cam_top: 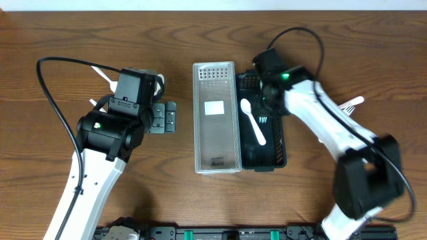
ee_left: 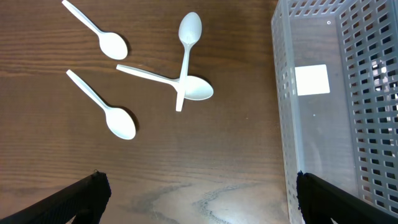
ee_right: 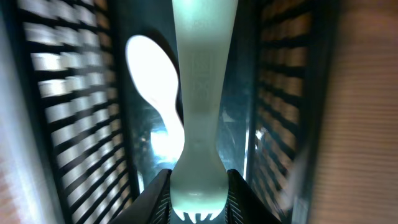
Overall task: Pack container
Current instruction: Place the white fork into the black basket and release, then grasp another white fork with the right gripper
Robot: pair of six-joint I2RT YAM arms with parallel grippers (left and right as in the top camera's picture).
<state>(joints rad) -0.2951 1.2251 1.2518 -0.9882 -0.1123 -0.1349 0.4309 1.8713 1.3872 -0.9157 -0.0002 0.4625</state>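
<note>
A clear perforated container [cam_top: 198, 133] stands mid-table, and a black perforated container [cam_top: 281, 143] sits against its right side. One white spoon [cam_top: 252, 121] lies in the black container. My right gripper [ee_right: 198, 194] hangs over that black container, shut on the head of a white fork [ee_right: 198, 93] whose handle points away above the spoon [ee_right: 151, 71]. My left gripper [ee_left: 199, 196] is open over bare wood, left of the clear container [ee_left: 283, 118]. Several white spoons [ee_left: 186, 43] lie scattered on the table ahead of it.
Two of the loose spoons [ee_left: 166, 81] cross each other; two more [ee_left: 106, 107] lie further left. Another white fork [cam_top: 351, 104] rests on the table to the right of the right arm. A white label [cam_top: 214, 108] lies on the clear container's floor.
</note>
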